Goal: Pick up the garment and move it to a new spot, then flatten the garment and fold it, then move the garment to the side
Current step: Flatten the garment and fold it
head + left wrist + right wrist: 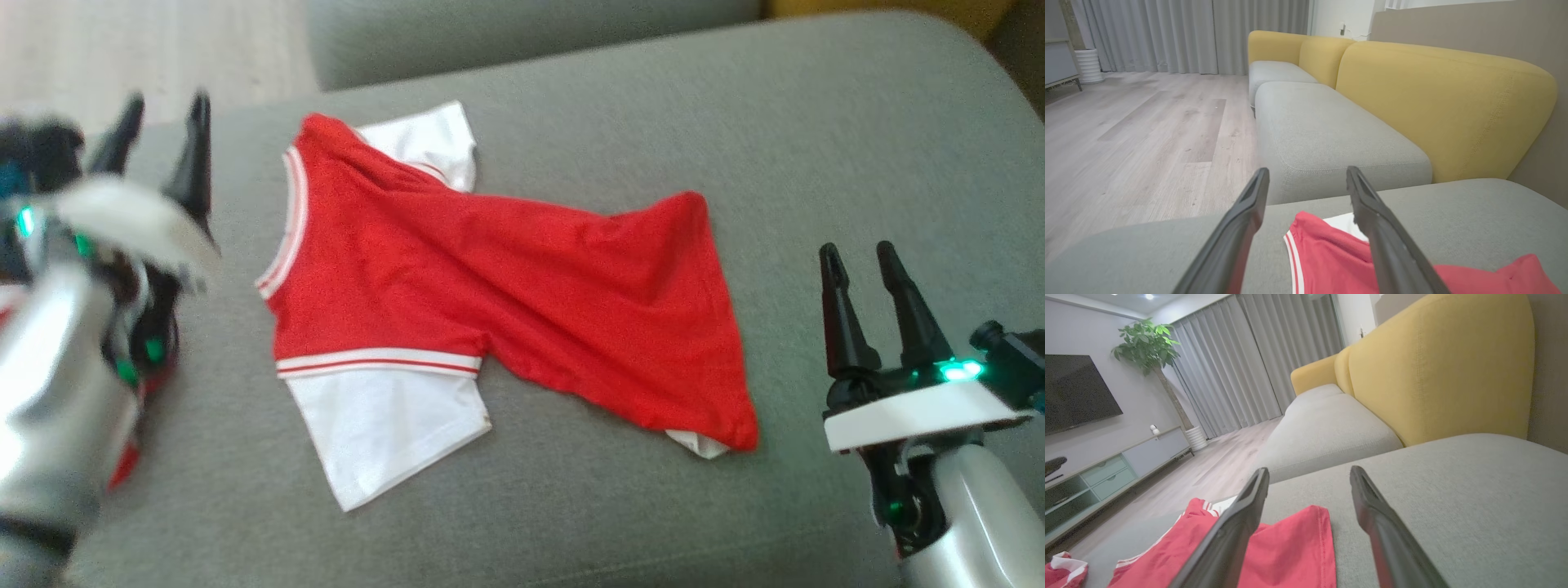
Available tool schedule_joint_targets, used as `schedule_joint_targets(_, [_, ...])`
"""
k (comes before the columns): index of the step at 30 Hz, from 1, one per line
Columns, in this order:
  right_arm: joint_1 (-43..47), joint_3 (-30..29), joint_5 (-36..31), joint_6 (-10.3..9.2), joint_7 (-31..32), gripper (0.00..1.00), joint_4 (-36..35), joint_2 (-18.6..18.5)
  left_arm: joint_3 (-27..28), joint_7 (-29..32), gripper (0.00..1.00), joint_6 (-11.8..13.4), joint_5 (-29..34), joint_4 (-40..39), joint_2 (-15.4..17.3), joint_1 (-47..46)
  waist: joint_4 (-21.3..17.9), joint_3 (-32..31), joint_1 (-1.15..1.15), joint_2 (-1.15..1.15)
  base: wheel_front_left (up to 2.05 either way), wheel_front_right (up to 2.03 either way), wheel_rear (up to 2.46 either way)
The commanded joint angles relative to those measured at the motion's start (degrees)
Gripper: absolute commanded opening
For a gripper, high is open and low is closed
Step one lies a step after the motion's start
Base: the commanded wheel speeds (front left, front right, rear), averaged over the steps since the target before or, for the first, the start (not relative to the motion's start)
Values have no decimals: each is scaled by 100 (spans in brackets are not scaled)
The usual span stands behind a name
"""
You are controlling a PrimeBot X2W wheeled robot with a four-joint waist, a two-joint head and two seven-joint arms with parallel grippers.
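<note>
Red and white, your garment lies spread across the middle of the grey seat cushion, collar to the left, hem to the right. Your left gripper hangs just left of it, fingers apart, gripping nothing. Your right gripper sits off its right edge, fingers apart too, empty.

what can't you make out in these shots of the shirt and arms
- Head view: the left pincer and its wrist are smeared by blur.
- Head view: the garment has its far white sleeve partly hidden under the red body.
- Left wrist view: the garment is cut off by the bottom edge.
- Right wrist view: a red and white scrap is cut by the lower left corner; unclear what it is.
</note>
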Motion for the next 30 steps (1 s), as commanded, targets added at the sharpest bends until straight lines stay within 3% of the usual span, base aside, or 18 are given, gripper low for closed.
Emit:
schedule_joint_targets(1, [-49, 55, -74, -4, -53, 100, -249, -79, 353, -55, 100, 135, 13, -379, 332, 24, 230, -234, 1, 0, 0, 0, 0])
schedule_joint_targets(7, [240, -12, -236, -4, -68, 100, -449, -30, 1203, -72, 100, 1153, 501, -2685, 384, 2048, 366, -350, 1, 0, 0, 0, 0])
schedule_joint_targets(9, [360, -23, -330, -4, -89, 100, -478, -33, 1541, -72, 100, 1413, 770, -3306, 208, 2671, 397, -378, 1, 0, 0, 0, 0])
schedule_joint_targets(12, [569, -70, -460, -4, -134, 100, -522, -16, 1936, -73, 100, 1565, 1127, -3938, -180, 3514, 431, -422, 1, 0, 0, 0, 0])
schedule_joint_targets(21, [955, -289, -950, -4, -169, 100, -652, 73, 2455, -74, 100, 1193, 2095, -4252, -1061, 4489, 530, -427, 1, 0, 0, 0, 0])
schedule_joint_targets(30, [913, -329, -1153, -4, -19, 100, -759, 83, 2783, -74, 100, 813, 2436, -4121, -1374, 4612, 481, -445, 1, 0, 0, 0, 0])
